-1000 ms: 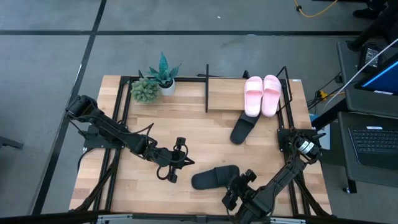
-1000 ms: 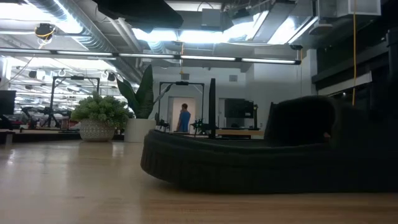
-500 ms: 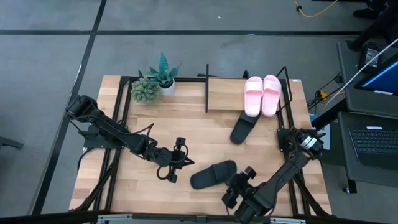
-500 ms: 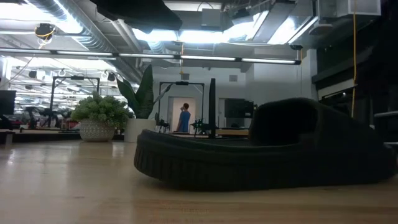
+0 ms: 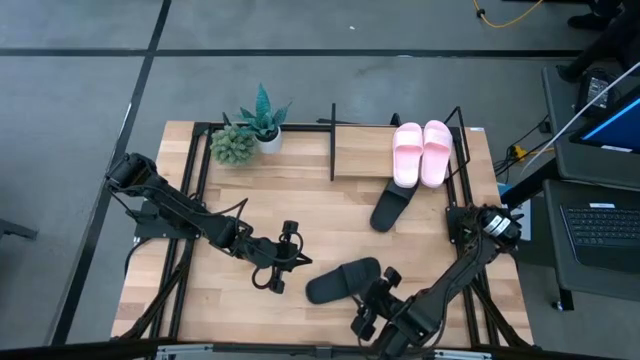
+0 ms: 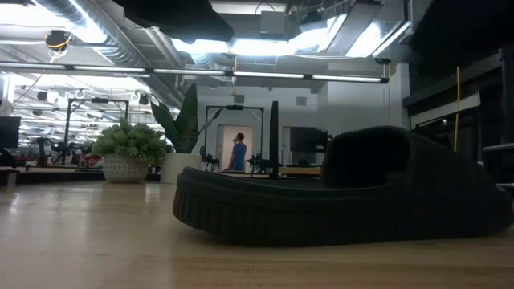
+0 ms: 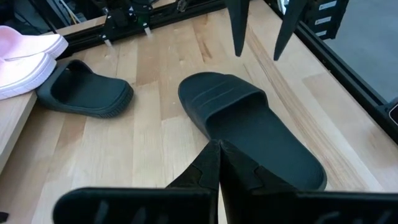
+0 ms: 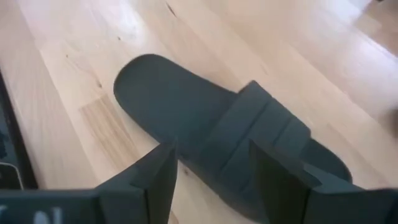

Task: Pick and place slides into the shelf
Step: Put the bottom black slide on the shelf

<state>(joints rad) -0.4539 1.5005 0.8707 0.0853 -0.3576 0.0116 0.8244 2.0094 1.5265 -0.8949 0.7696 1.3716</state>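
The right gripper point(image 5: 374, 300), fingers spread and holding nothing, hovers beside a black slide point(image 5: 343, 281) lying on the near table (left gripper point(image 5: 283, 262) shut, idle); it should straddle the strap squarely before closing.

Grey floor point(image 5: 80, 60), ceiling strip lights point(image 6: 273, 78)

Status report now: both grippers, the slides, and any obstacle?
Left gripper shut, idle mid-table. Right gripper open, over near black slide, not gripping. Two pink slides on shelf; other black slide on table. Nothing in the way.
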